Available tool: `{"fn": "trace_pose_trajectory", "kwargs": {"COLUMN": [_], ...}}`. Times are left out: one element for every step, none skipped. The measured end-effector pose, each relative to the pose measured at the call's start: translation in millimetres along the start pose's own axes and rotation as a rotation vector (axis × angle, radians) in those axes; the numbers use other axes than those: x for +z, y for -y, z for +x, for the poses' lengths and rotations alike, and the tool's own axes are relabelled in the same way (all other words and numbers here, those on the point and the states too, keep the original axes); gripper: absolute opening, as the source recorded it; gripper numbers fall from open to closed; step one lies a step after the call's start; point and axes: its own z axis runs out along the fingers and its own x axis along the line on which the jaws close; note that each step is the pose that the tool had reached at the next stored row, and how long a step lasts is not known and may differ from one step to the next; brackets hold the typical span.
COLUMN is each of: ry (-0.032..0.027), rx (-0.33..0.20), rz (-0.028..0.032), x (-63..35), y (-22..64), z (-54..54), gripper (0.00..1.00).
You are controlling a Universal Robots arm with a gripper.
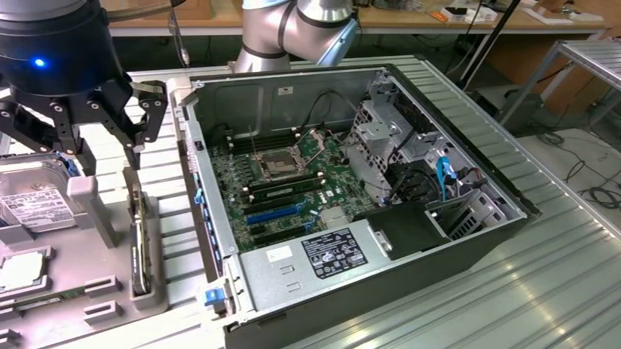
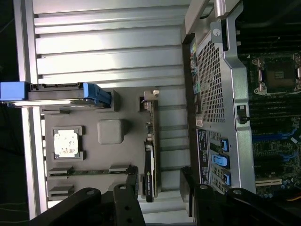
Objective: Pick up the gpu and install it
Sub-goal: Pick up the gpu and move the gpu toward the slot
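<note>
1. Nearest you is the gripper (image 1: pixel 107 156) (image 2: pixel 160 176), hanging over the grey parts tray (image 1: pixel 83 254) at the exterior view's left. Its jaws stand wide apart and grip nothing.
2. In the wrist view its two black fingers (image 2: pixel 132 183) sit one on either side of the gpu (image 2: pixel 149 181) (image 1: pixel 142 247). A gap shows on both sides.
3. The gpu stands on its long edge in a slot of the tray, along the tray side that faces the computer case (image 1: pixel 408 240). Its silver bracket (image 2: pixel 149 96) is at the end away from the fingers.
4. Elsewhere in the tray you see a hard drive (image 1: pixel 34 207) in a blue frame, a processor chip (image 1: pixel 22 270) lying flat in a pocket, and memory sticks (image 2: pixel 89 171) set on edge.
5. The case lies on its side, open, just beside the tray. Its motherboard (image 1: pixel 281 182) is exposed, with blue slots (image 1: pixel 276 213) on it.
6. Tray and case both rest on a ribbed metal table (image 1: pixel 553 291).
</note>
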Motion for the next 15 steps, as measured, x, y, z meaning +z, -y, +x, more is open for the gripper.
{"fn": "trace_pose_trajectory", "kwargs": {"ry": [0.0, 0.0, -0.0001, -0.0001, 0.0001, -0.0001, -0.0001, -0.0001, -0.0001, 0.0, 0.0, 0.0, 0.0, 0.0, 0.0], "rx": [0.0, 0.0, 0.0, 0.0, 0.0, 0.0, 0.0, 0.0, 0.0, 0.0, 0.0, 0.0, 0.0, 0.0, 0.0], "rz": [0.0, 0.0, 0.0001, 0.0001, -0.0001, 0.0, 0.0001, 0.0001, 0.0, 0.0, -0.0001, 0.0, 0.0, 0.0, 0.0], "x": [0.0, 0.0, 0.0, 0.3, 1.2, 1.7, 2.0, 2.3, 2.7, 3.1, 3.5, 3.8, 4.3, 4.7, 5.4], "y": [0.0, 0.0, 0.0, 0.0, 0.0, 0.1, 0.1, 0.1, 0.1, 0.1, 0.2, 0.2, 0.2, 0.2, 0.2], "z": [0.0, 0.0, 0.0, 0.0, 0.0, 0.1, 0.0, 0.1, 0.1, 0.1, 0.1, 0.1, 0.1, 0.1, 0.1], "gripper": [0.48, 0.48, 0.48, 0.48, 0.48, 0.48, 0.48, 0.48, 0.48, 0.48, 0.48, 0.48, 0.48, 0.48, 0.48]}}
